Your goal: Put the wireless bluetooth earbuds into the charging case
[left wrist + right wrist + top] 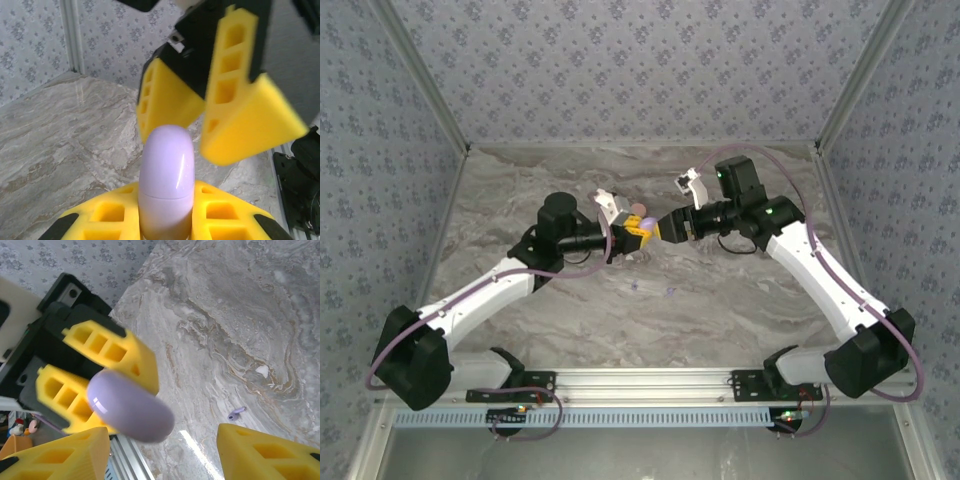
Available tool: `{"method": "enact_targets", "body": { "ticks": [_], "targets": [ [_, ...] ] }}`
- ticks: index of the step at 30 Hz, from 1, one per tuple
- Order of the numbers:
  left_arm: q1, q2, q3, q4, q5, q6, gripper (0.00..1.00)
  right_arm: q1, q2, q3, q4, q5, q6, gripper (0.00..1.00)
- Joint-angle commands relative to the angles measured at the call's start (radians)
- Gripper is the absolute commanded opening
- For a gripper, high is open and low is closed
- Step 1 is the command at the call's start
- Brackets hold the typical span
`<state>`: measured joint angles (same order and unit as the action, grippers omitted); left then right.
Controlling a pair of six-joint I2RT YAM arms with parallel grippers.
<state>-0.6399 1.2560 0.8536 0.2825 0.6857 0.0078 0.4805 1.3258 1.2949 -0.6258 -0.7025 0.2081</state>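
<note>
Earbuds (236, 413) are not in yet: one lies loose on the surface (240, 315), lower right of the right wrist view. Left claw (630, 232) grips the lilac charging case (166, 180), its seam shut. Right claw (667, 228) stands open just beside it. The case's base is hidden, and the earbud count is unclear.

The charging case (166, 175) is a smooth, shiny lilac egg, shut (a thin line runs round it), pinched in the left gripper (638, 226). Two tiny lilac earbuds (636, 287) lie apart on the table (740, 310).
</note>
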Motion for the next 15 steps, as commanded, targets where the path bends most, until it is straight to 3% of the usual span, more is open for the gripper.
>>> {"method": "enact_targets", "body": {
  "ticks": [1, 15],
  "targets": [
    [-0.010, -0.033, -0.004, 0.035, 0.053, 0.033, 0.20, 0.007, 0.005, 0.034, -0.025, 0.034, -0.017, 0.61],
    [-0.021, -0.032, -0.024, 0.043, 0.094, 0.021, 0.20, -0.028, -0.005, 0.036, -0.008, 0.149, 0.041, 0.61]
  ]
}}
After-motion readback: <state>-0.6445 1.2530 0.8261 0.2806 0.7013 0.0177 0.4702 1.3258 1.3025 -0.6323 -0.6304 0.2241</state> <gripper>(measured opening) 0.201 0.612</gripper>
